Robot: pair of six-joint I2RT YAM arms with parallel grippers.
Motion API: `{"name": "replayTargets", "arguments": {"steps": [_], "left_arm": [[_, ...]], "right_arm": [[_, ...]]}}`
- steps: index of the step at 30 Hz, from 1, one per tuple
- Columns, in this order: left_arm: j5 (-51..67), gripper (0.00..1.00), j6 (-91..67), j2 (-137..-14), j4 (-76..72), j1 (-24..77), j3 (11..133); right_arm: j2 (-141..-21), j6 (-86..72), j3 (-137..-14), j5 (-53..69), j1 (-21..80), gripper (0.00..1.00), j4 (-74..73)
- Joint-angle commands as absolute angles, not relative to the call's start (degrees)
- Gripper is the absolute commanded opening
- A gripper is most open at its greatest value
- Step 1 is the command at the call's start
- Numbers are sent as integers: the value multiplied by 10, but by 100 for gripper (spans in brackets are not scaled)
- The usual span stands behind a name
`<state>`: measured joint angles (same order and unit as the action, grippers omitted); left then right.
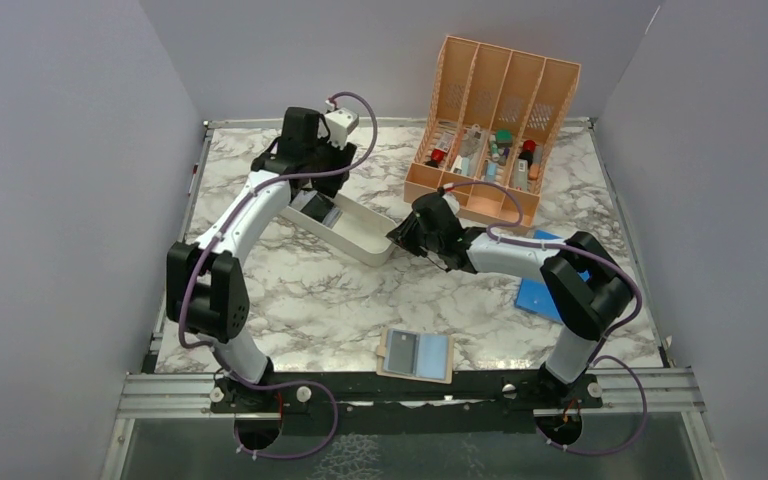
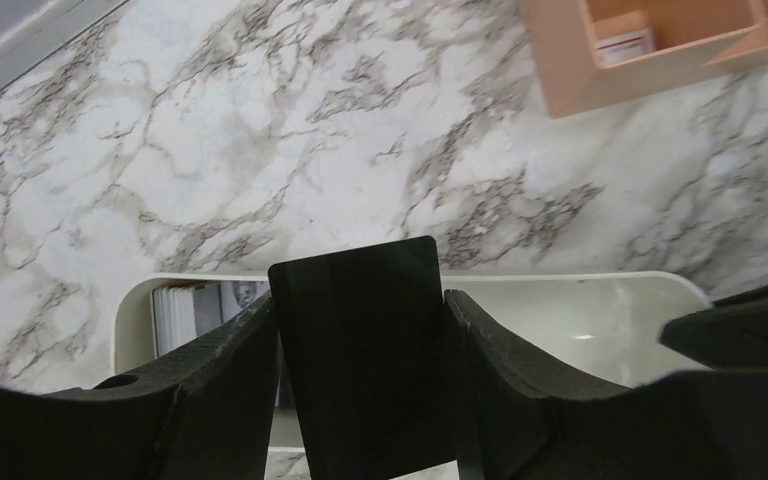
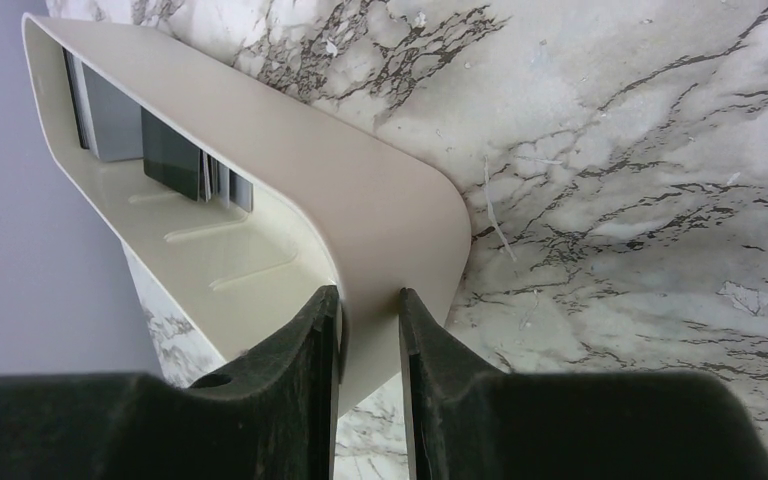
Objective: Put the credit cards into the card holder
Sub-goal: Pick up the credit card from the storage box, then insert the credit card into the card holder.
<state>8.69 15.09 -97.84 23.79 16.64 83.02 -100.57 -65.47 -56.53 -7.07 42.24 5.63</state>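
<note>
A black credit card (image 2: 360, 350) stands upright between the fingers of my left gripper (image 2: 360, 298), which is shut on its two side edges just above the white tray (image 2: 600, 320). More credit cards (image 2: 195, 312) stand stacked on edge at the tray's far left end, also seen from the right wrist as cards (image 3: 120, 125). My right gripper (image 3: 368, 292) is slightly open around the tray's end wall (image 3: 390, 230). The card holder (image 1: 416, 353) lies open at the table's near edge, blue-grey inside facing up, away from both grippers.
A peach slotted organizer (image 1: 495, 120) with small items stands at the back right, its corner in the left wrist view (image 2: 650, 70). A flat bright-blue rectangle (image 1: 538, 296) lies under the right arm. Grey walls close in the left, back and right sides.
</note>
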Motion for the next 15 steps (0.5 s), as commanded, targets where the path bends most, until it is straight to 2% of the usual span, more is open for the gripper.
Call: {"name": "replayTargets", "arguments": {"steps": [1,4,9,12,15], "left_arm": [[212,35,42,-923,249,170,841],[264,35,-21,-906,243,169,825],[324,33,-137,-862,183,170,772],[333,32,-203,-831,138,171,730],[343,33,-261,-796,78,178,681]], "right_arm": [[-993,-611,-559,-56,423,34,-11],[-970,-590,-565,-56,422,47,-27],[-907,-544,-557,-56,422,59,-50],[-850,-501,-538,-41,422,60,-50],[-775,-446,-499,11,422,57,-5]]}}
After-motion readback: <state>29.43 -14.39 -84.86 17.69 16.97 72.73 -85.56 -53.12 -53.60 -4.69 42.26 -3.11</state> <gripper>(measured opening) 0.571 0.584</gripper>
